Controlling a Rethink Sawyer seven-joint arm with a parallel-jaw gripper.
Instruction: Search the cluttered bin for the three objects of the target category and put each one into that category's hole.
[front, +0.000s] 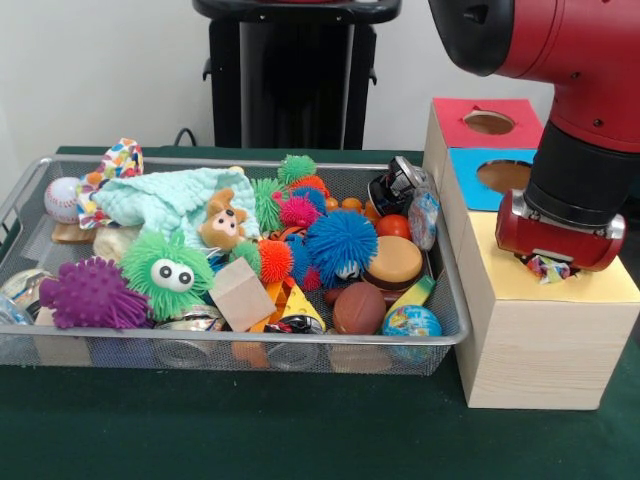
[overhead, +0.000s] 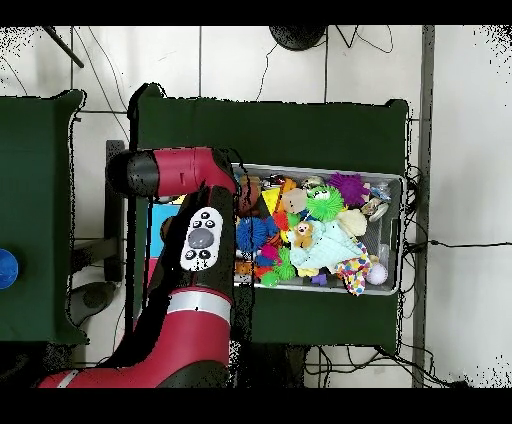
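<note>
A printed cloth piece (front: 548, 267) is grasped by the tool (front: 550, 262) over the yellow-topped box (front: 600, 285); another patterned cloth (front: 122, 158) remains in the bin (front: 20, 200).

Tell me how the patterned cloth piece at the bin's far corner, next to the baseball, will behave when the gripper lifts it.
The patterned cloth piece looks soft and crumpled, so it will probably sag and fold in a grip rather than hold its shape. It seems light for its size. It leans against the mint-green cloth at the bin's rim, so that cloth may drag along.
</note>
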